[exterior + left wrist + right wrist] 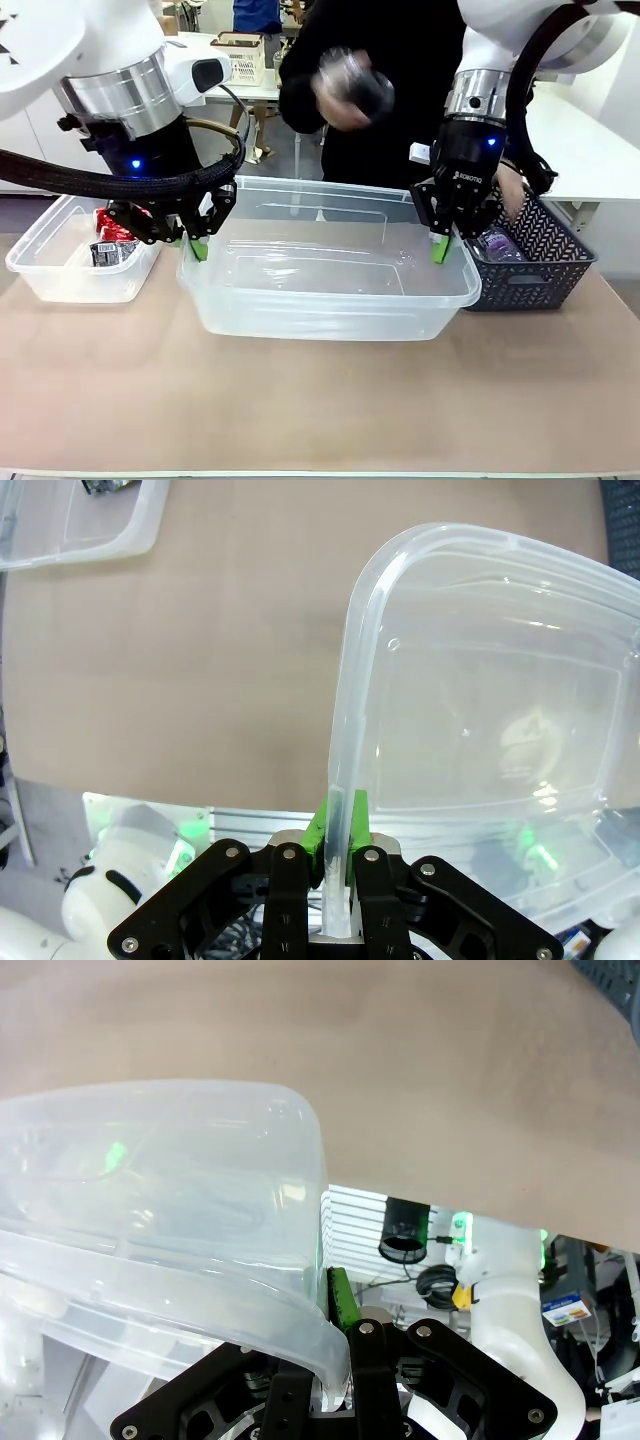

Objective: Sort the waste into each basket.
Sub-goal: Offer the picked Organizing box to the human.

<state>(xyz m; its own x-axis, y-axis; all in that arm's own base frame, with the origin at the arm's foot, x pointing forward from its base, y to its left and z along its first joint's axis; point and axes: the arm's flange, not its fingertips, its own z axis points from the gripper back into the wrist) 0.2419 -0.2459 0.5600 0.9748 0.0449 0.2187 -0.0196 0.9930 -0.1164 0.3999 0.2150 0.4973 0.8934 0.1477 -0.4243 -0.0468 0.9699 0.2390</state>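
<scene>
the left pincer [197, 243] and the right pincer [440, 245] each clamp the rim of the big clear basket [330, 295] at opposite ends, probably to hold it level over the counter [320, 400]. red waste [110, 232] lies in the small basket [60, 285] beside.

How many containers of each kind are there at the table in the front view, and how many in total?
Clear colourless plastic rectangular tubs: 2, the large tub in the middle and the small tub at the robot's left.
Lattice-walled baskets: 1, the dark grey plastic basket at the robot's right.
Total: 3 containers.
</scene>
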